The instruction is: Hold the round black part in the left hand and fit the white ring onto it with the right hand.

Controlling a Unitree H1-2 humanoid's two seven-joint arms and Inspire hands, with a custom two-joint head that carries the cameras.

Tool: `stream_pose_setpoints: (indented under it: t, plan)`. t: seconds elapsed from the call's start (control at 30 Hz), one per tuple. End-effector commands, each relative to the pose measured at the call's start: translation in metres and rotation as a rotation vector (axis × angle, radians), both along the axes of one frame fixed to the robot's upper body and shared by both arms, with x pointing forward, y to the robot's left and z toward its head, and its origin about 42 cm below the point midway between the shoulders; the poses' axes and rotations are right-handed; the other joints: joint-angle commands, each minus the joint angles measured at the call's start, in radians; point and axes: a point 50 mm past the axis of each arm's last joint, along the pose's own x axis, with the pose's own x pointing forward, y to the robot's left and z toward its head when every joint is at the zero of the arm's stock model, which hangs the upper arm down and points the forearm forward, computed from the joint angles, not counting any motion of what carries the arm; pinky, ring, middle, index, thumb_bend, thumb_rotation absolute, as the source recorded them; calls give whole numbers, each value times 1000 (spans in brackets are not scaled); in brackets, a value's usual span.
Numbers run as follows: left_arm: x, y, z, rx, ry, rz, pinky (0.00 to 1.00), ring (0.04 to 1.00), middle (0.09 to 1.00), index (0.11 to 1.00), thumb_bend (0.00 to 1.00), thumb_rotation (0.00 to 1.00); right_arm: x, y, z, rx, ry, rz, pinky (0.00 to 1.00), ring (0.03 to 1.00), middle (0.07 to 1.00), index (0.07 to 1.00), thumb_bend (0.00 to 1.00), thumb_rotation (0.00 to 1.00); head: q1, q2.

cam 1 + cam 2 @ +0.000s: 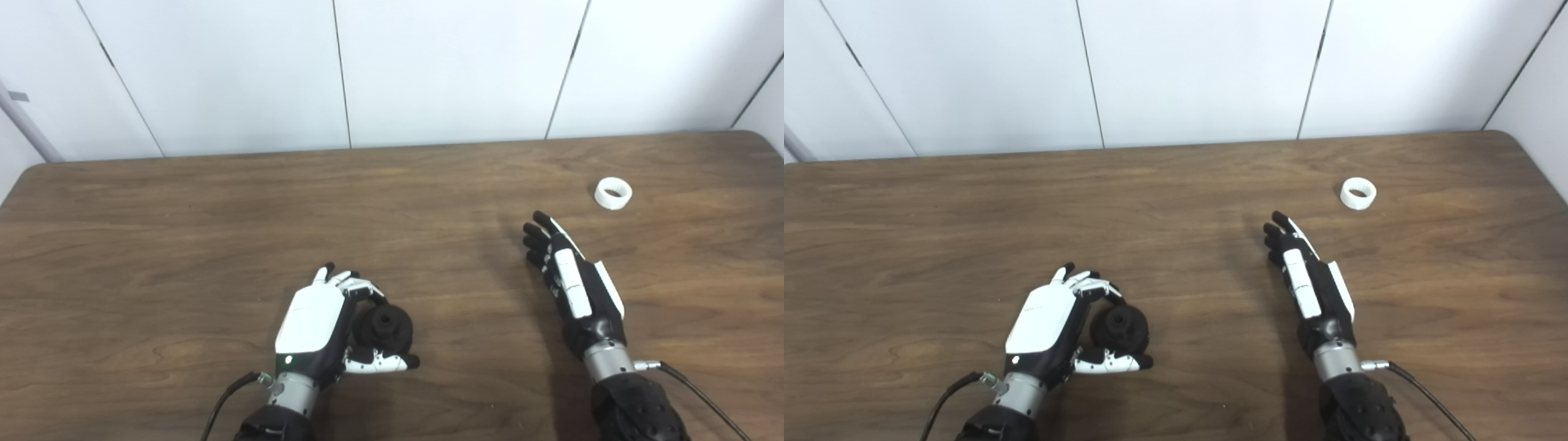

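Note:
The round black part (pixel 386 327) is low on the brown table, left of centre, also shown in the right eye view (pixel 1119 328). My left hand (pixel 327 324) wraps it from the left, fingers curled over its far side and thumb under its near side. The white ring (pixel 613 193) lies alone on the table at the far right, also in the right eye view (pixel 1358 193). My right hand (pixel 569 282) is open and empty, fingers stretched out, pointing towards the far edge, left of the ring and well short of it.
The table's far edge (pixel 392 147) meets a white panelled wall. The table's right edge (pixel 1543 171) lies a little beyond the ring. Black cables trail from both wrists at the bottom of the picture.

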Motion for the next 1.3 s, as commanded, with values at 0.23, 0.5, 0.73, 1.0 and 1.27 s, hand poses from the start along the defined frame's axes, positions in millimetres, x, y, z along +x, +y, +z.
stream_pose_setpoints:
  t: [0.23, 0.5, 0.73, 1.0, 1.27]
  plan:
    - [-3, 10, -19, 43, 100, 9, 1000, 869, 745, 484, 523, 51, 13, -23, 57, -321, -157, -86, 815, 844, 841, 823, 586, 487, -39, 1]
    - [-3, 11, -21, 49, 110, 11, 1000, 875, 748, 484, 523, 50, 41, -64, 93, -597, -236, -219, 811, 834, 802, 735, 722, 269, -65, 1]
    - [-3, 16, -20, 38, 115, 19, 1000, 873, 746, 483, 524, 49, 77, -100, 115, -827, -260, -293, 893, 883, 831, 697, 787, 259, -110, -2]
    - [-1, 23, -22, 45, 104, 24, 1000, 861, 733, 483, 523, 49, 113, -130, 132, -916, -222, -319, 930, 944, 879, 701, 788, 216, -132, -8]
    - [1, 31, -27, 48, 108, 29, 1000, 860, 730, 483, 524, 49, 149, -154, 133, -968, -86, -318, 900, 955, 898, 707, 807, 219, -167, -23]
